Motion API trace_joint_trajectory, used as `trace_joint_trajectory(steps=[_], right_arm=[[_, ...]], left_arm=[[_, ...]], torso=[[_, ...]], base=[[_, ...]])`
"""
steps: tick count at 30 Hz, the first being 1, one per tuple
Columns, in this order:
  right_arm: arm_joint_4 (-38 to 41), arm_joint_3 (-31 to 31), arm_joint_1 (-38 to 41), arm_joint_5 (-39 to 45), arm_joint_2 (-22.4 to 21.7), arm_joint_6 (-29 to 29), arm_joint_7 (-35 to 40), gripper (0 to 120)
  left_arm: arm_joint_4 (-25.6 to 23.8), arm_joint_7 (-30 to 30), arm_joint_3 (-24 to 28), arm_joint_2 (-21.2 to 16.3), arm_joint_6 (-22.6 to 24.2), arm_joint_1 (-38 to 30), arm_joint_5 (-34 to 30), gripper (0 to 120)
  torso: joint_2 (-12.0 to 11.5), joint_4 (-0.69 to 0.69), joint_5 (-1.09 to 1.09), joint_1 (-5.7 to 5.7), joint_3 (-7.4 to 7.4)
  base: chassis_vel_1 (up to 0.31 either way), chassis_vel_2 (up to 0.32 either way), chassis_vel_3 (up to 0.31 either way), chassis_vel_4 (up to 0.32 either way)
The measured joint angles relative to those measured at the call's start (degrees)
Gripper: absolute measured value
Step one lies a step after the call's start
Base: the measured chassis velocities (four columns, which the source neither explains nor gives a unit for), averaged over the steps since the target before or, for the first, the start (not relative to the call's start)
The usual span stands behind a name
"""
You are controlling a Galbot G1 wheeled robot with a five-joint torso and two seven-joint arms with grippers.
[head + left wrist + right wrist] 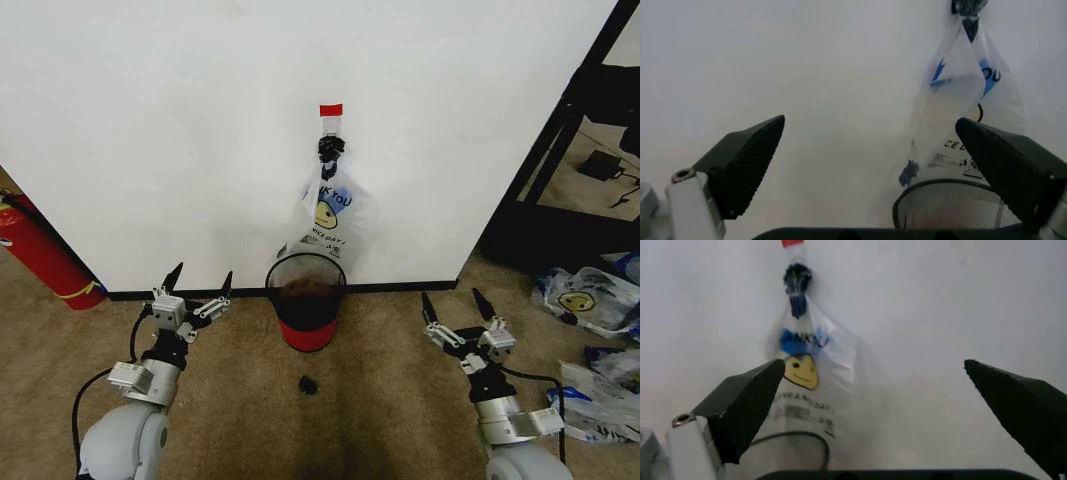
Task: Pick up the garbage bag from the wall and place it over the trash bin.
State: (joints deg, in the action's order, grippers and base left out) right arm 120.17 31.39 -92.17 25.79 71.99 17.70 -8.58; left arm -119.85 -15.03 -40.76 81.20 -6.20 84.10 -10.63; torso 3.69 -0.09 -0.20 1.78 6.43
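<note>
Both tools gape level with translucent smiley garbage bag [327, 212] hanging on wall [180, 120].

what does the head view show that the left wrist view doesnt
Head view alone: both grippers well above the carpet, the left gripper and the right gripper, fingers open, a red fire extinguisher on the left, the red tape strip, lumpy smiley bags on the right.

Left wrist view alone: a close look between its own open fingers.

Both: the garbage bag hanging on the wall above the trash bin.
</note>
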Motion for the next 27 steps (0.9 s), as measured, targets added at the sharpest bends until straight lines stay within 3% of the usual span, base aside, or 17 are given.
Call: trace_joint_trajectory(steps=[9,16,27], right_arm=[[-0.19,-1.81,3.96,8.07,-1.11,-2.11,-0.76,100],[-2.47,-6.78,9.80,23.51,0.06,-2.24,-1.92,100],[-3.73,-7.50,9.99,22.18,0.62,-2.84,-2.82,100]], left_arm=[[-0.03,-0.25,-0.34,0.51,-0.27,0.76,0.85,100],[0.15,-0.21,-0.62,0.51,-0.46,1.30,1.38,100],[0.66,-0.12,-0.67,0.45,-0.53,0.95,1.58,100]], torso=[[0.00,0.00,0.00,0.00,0.00],[0.00,0.02,0.00,0.00,0.00],[0.00,0.00,-0.01,0.00,0.00]], base=[[0.000,0.000,0.000,0.000],[0.000,0.000,0.000,0.000],[0.000,0.000,0.000,0.000]])
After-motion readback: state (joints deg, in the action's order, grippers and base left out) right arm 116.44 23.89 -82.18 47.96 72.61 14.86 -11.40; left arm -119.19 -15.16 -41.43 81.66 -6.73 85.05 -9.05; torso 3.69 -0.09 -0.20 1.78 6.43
